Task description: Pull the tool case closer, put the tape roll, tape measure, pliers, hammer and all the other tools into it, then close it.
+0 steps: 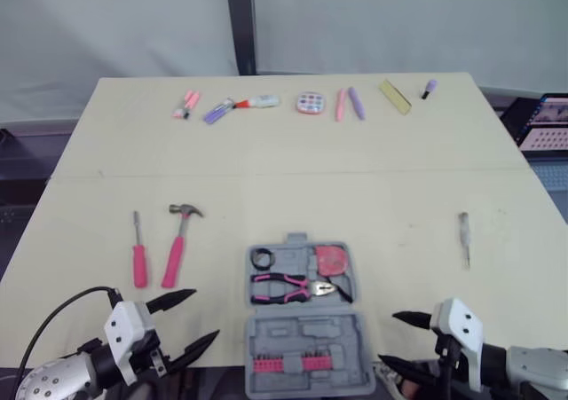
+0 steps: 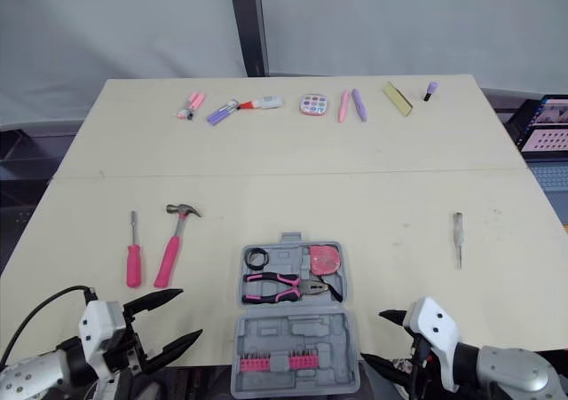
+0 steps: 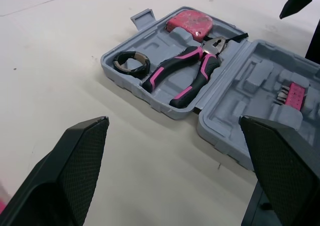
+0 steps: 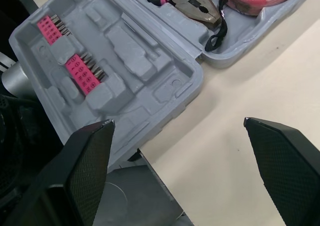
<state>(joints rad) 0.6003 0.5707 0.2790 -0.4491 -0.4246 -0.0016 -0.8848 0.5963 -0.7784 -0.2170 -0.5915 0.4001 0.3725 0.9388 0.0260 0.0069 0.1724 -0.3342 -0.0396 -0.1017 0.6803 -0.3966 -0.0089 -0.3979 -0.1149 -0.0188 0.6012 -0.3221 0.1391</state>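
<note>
Though open, case at table edge

Head stereo looks down; close wrist views share tool case.

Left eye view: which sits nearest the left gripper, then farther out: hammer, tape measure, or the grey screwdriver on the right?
1. hammer, just ahead of the left gripper.
2. tape measure, inside the tool case.
3. grey screwdriver, far right.
</note>
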